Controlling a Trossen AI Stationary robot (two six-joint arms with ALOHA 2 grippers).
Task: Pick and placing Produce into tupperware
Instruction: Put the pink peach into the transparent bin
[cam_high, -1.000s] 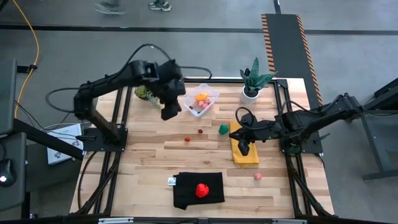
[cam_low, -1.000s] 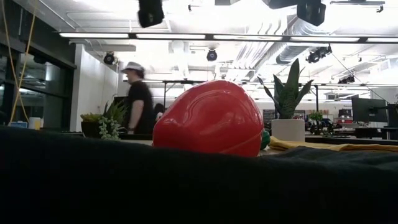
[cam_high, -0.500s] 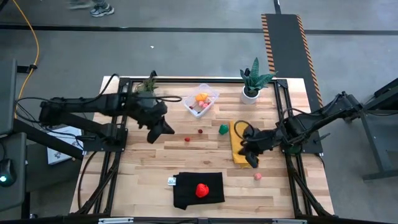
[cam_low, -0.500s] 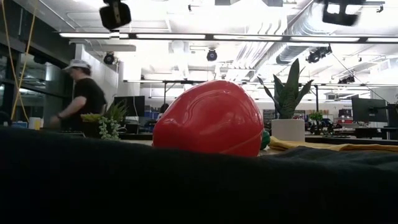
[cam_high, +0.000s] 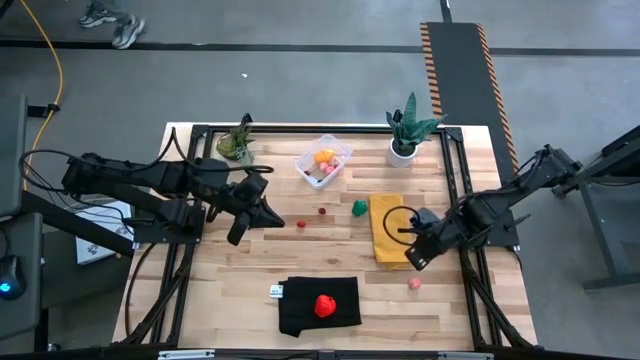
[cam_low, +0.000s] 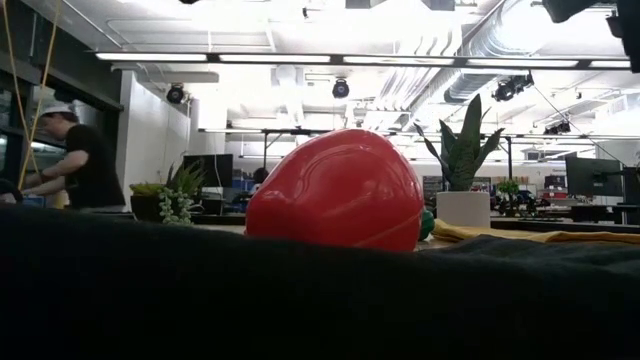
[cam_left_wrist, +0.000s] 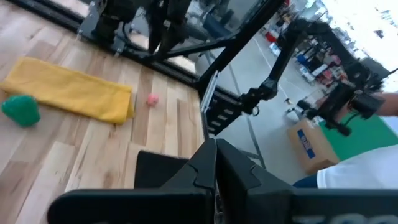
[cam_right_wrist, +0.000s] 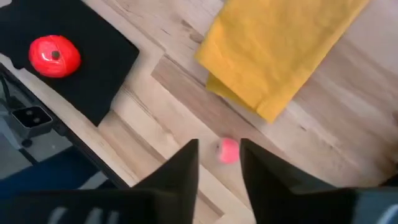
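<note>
The right gripper (cam_right_wrist: 217, 165) hangs with its fingers spread, empty, over the small pink berry (cam_right_wrist: 228, 150) lying on the wooden worktop (cam_high: 330, 255) just beside the folded yellow cloth (cam_right_wrist: 280, 53). The left gripper (cam_high: 240, 228) is pressed together, well apart from the clear plastic tub (cam_high: 325, 160) holding orange and pink pieces.

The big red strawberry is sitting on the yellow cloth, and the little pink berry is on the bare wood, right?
Not quite. The red strawberry sits on the black cloth, not the yellow cloth, as the high view shows. The pink berry is on the bare wood.
</note>
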